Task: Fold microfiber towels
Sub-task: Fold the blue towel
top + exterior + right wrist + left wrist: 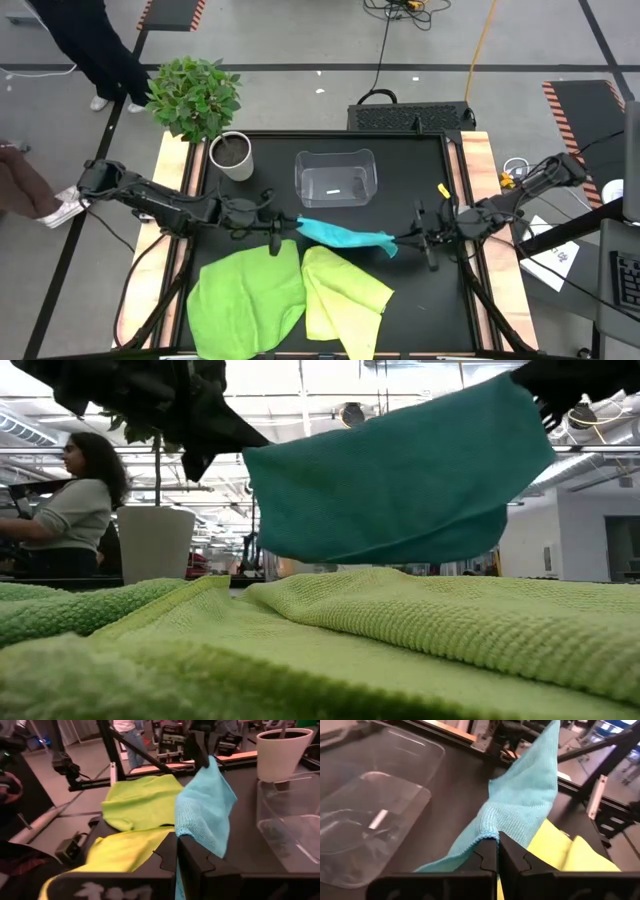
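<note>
The turquoise towel (345,236) hangs in the air between my two grippers, over the table's middle; it also shows in the low view (400,475). My left gripper (283,226) is shut on its left end, my right gripper (408,238) on its right end. The bright green towel (245,295) and the pale yellow-green towel (345,295) lie spread on the table's near half, side by side. My left gripper pinches an upper corner (490,827) of the turquoise towel between its two fingers, coming level from the table's left. The towel is lifted clear and hangs below. My right gripper pinches the other upper corner (181,827) between its two fingers, level from the table's right. The towel's top edge spans between the grippers with a slight sag.
A clear plastic bin (336,176) stands at the table's far middle. A white pot with a green plant (231,155) stands at the far left. A person (75,500) stands beyond the table. A small yellow object (443,190) lies at the right.
</note>
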`<act>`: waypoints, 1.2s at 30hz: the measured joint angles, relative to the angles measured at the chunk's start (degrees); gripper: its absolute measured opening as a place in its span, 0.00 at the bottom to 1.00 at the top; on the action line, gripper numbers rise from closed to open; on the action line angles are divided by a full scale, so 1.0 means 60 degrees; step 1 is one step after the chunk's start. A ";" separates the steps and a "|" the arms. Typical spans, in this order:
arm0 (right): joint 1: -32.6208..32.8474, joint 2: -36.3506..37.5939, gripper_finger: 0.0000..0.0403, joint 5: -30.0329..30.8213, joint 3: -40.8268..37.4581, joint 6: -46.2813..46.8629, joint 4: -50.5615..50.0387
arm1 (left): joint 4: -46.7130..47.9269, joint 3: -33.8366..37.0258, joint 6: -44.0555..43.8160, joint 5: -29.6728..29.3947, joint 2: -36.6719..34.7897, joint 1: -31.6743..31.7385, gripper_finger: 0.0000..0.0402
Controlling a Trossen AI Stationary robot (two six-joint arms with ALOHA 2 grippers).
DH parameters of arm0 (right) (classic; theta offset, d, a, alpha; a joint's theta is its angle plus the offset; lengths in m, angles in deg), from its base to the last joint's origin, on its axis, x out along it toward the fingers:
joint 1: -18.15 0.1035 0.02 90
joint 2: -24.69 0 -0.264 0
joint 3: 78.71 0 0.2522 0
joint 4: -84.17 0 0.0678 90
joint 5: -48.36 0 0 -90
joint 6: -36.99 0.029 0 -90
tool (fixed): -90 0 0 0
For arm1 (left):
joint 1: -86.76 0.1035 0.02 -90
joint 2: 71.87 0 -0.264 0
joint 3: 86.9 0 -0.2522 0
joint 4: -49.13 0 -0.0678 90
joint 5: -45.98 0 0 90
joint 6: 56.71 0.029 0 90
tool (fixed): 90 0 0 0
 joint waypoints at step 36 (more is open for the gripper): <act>0.0727 -0.1402 0.00 0.1810 -0.1072 0.1716 -0.1003 | 0.1321 0.0000 0.0504 0.1005 0.0405 0.0316 0.00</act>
